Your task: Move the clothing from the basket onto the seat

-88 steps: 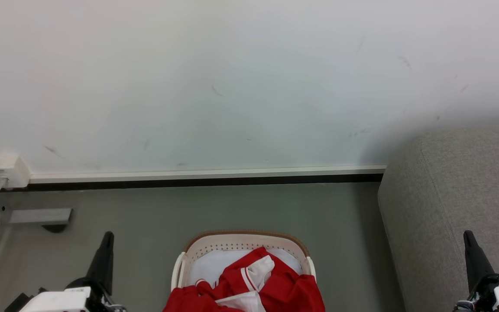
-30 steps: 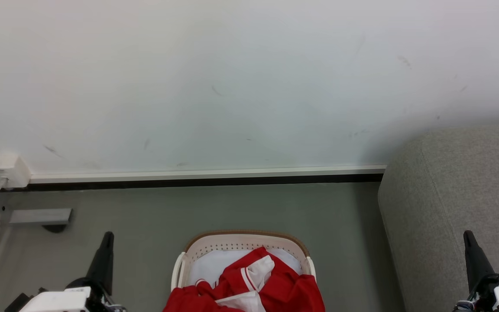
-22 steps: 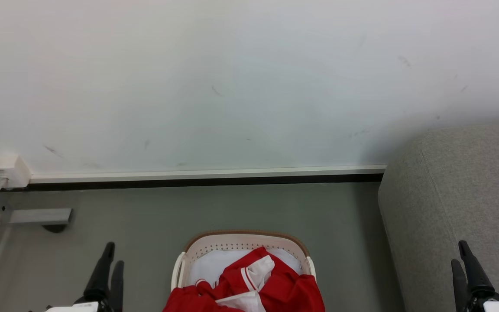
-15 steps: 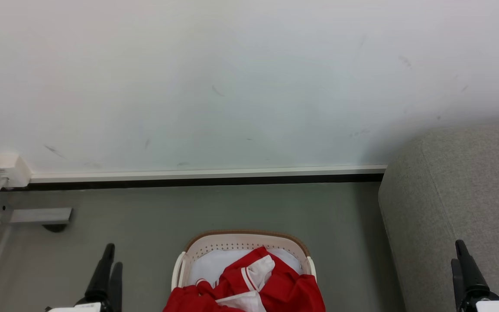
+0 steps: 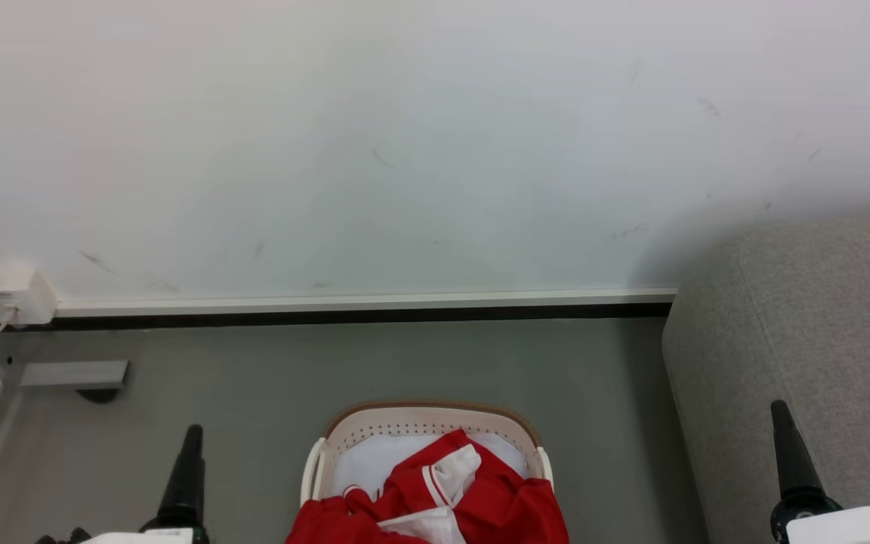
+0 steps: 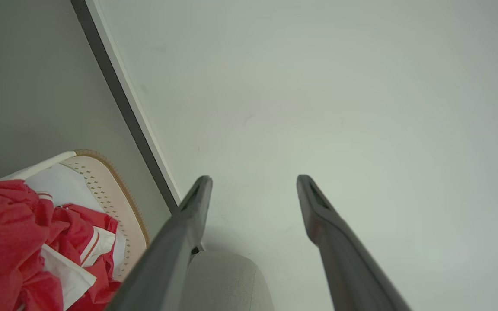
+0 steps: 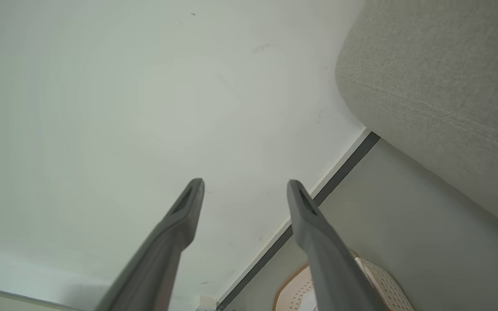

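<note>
The left gripper [image 6: 253, 179] is standing wide, its 2 dark fingers parted with nothing between them and pointing at the wall [image 6: 361, 86]; the right gripper [image 7: 245, 182] is standing just as wide and empty. They are hanging on either side of the basket [image 5: 427, 409], neither touching it. The clothing [image 5: 480, 499] is lying bunched inside the basket, its red folds and white panels heaped over a white liner sheet [image 5: 363, 462]. The basket is sitting on the floor [image 5: 405, 363], well short of the skirting [image 5: 359, 304], with the seat [image 5: 820, 317] near its right side and reaching back to the wall. By my reading the reach for the clothing is only beginning, nothing being lifted yet. The next move is calling for the arms to dip inward and down, pinching red fabric rather than the liner. No brand or writing is showing legibly; the white box [image 5: 12, 291] at the floor's far left corner is too small to read
</note>
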